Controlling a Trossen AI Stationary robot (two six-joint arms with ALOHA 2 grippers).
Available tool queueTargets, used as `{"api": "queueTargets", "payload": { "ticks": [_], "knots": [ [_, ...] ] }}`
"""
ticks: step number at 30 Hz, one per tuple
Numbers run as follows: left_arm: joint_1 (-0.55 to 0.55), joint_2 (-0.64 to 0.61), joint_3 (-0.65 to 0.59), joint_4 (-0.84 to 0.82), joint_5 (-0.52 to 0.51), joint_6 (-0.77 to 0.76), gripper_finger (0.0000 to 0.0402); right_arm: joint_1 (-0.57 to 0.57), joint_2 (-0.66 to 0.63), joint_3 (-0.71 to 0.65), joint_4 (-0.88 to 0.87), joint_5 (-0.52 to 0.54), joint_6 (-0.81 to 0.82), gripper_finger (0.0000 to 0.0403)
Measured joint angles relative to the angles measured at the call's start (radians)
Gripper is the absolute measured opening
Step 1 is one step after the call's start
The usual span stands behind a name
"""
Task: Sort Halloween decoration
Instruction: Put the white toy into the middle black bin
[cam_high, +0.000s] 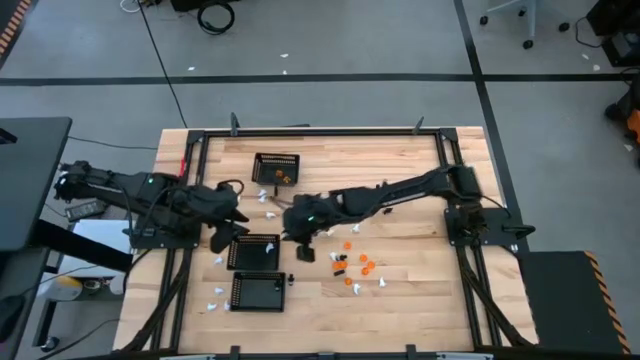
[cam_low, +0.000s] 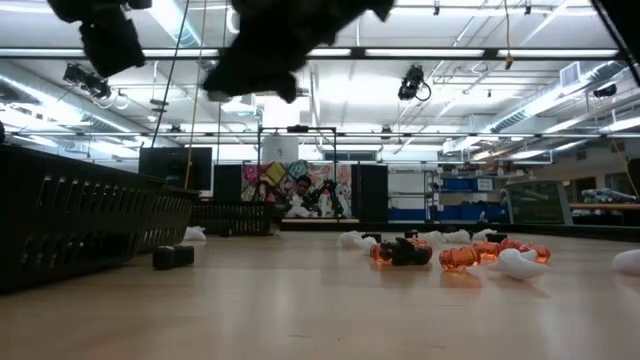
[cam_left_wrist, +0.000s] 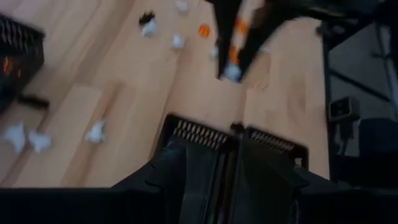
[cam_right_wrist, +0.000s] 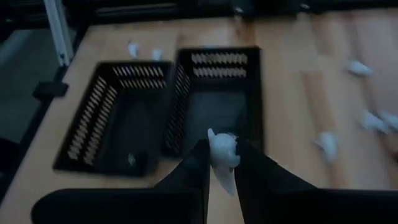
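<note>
Wooden tabletop (cam_high: 420, 290) carries scattered orange, white and black toy pieces (cam_high: 356, 265). Right pincer (cam_right_wrist: 219, 163) pinches a white piece (cam_right_wrist: 222, 151) above the baskets (cam_right_wrist: 217, 93). It looks light, hard and slippery, so a mid-body grip suits. Left pincer (cam_left_wrist: 231, 149) hangs spread, empty.

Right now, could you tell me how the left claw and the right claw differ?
The right claw pinches a small white toy piece; the left claw holds nothing. The right claw's fingers stand narrow around that piece; the left claw's stand open. Seen from above, the right claw is to the right of a black rectangular mesh basket, the left claw to its left. Both are dark two-finger claws.
</note>
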Motion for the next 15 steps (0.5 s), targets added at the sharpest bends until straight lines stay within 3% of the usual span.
{"api": "queueTargets", "payload": {
  "ticks": [8, 15],
  "knots": [
    [-0.064, 0.0, 0.0, -0.21, -0.018, -0.171, 0.0162, 0.023, 0.233, 0.303, -0.02, 0.0, 0.057, 0.006],
    [-0.079, 0.002, 0.0, -0.255, -0.037, -0.248, 0.0162, 0.023, 0.375, 0.402, -0.016, -0.059, 0.078, 0.0065]
  ]
}}
